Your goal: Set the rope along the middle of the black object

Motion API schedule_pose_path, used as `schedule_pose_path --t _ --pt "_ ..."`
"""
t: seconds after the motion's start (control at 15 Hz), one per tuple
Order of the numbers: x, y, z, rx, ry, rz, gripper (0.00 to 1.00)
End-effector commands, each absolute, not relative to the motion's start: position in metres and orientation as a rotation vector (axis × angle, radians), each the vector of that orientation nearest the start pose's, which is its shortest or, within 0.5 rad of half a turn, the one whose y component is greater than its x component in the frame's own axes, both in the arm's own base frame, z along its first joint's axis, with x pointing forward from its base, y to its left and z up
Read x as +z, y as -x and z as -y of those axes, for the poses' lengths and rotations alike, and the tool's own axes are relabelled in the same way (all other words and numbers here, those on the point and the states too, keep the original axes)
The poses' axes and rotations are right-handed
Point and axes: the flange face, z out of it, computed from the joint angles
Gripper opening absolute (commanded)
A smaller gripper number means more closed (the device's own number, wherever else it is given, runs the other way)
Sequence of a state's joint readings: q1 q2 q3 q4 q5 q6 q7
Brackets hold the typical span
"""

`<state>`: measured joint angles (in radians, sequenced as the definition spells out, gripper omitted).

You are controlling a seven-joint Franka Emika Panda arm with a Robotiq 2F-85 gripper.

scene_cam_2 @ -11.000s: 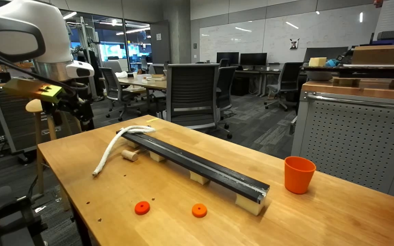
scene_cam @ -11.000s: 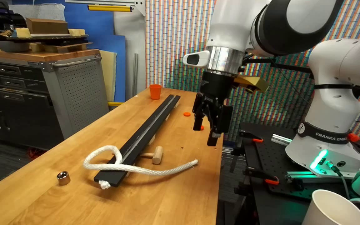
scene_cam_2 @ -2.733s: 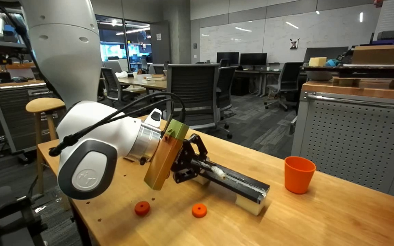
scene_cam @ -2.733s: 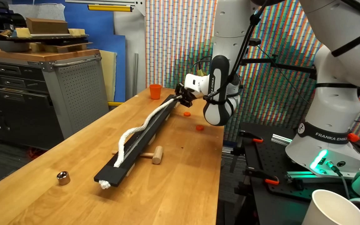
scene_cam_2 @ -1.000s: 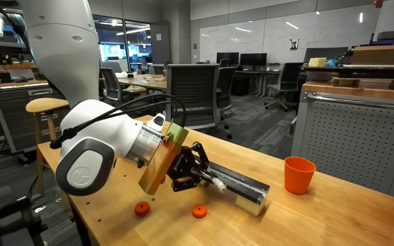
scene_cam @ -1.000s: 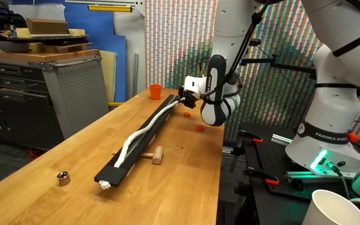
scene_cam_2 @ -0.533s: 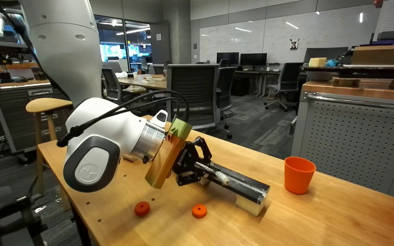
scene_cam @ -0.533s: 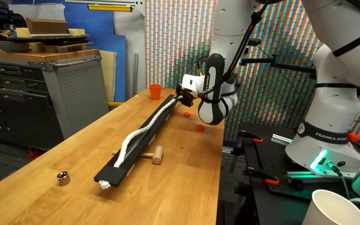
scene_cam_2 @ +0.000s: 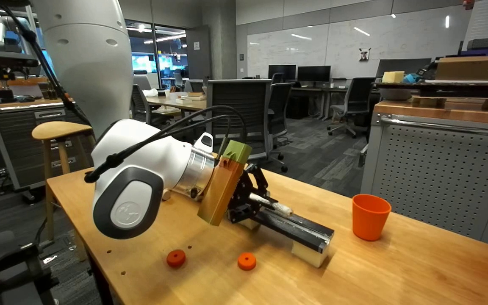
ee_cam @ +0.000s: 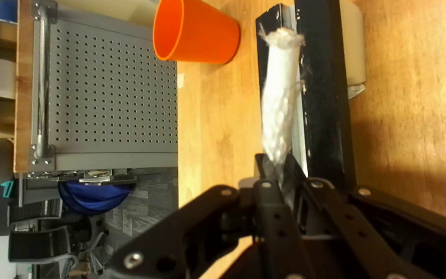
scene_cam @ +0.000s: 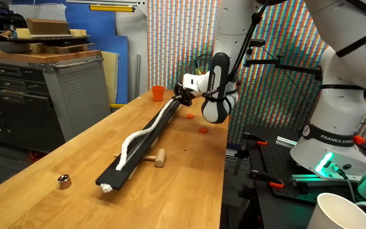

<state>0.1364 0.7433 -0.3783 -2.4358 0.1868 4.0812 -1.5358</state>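
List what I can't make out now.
Rope, gripped stretch: mostly hidden by the gripper, wrist view.
Whether it reaches the white tuft: black end piece covers the gap, in an exterior view.
Wooden mallet, mid-handle: hidden by the black bar, in an exterior view.
White cup, base: cut off by bottom edge, in an exterior view.

Exterior views: farther off, angled down, sharing the surface [scene_cam: 183, 200]
Wrist view: close behind the gripper [ee_cam: 279, 167], lower middle
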Motion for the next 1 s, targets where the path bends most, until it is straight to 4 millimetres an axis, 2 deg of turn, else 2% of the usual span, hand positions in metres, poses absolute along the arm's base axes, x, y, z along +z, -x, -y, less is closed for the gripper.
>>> schedule_pose_path --t 0.0,0.33,0.53,0.93 --pt "0.160 -0.468 0.160 0.462 -1.626 -1.416 0.03" --pt "0.160 -0.462 0.185 0.430 -1.572 -1.480 0.03" --pt "0.157 -0.465 0.198 0.408 -1.567 -1.474 0.03" --pt "0.142 -0.475 0.203 0.386 -1.577 -1.478 0.03"
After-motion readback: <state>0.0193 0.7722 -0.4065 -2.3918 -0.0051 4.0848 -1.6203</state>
